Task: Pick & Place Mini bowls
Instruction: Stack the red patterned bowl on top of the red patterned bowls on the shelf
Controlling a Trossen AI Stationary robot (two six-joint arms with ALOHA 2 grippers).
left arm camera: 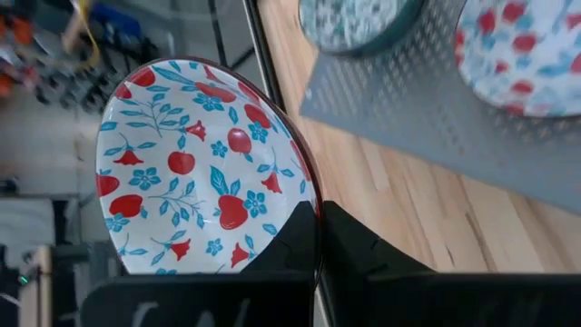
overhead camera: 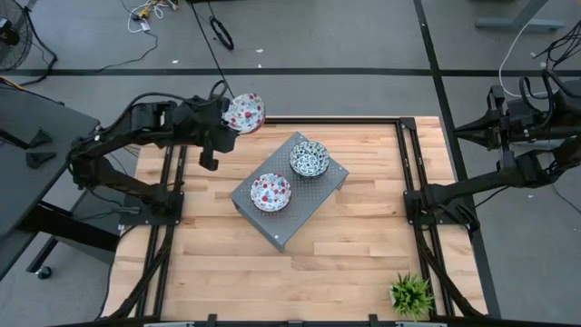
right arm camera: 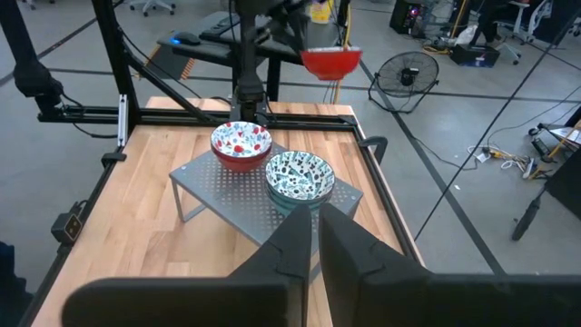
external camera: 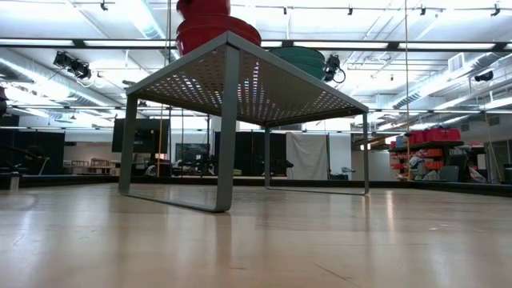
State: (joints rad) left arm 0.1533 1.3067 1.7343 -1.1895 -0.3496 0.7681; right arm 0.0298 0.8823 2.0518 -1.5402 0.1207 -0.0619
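My left gripper (overhead camera: 229,116) is clamped on the rim of a red-patterned mini bowl (overhead camera: 244,112), holding it in the air off the surface's (overhead camera: 363,245) eleven o'clock corner. On the grey perforated stand (overhead camera: 304,204) mid-surface sit a second red-patterned bowl (overhead camera: 270,192) and, at its one o'clock, a teal-patterned bowl (overhead camera: 310,159). My right gripper (right arm camera: 315,238), closed and empty, waits at three o'clock.

Red-patterned bowl (overhead camera: 243,112) aloft (tilted), two bowls (overhead camera: 290,176) racked
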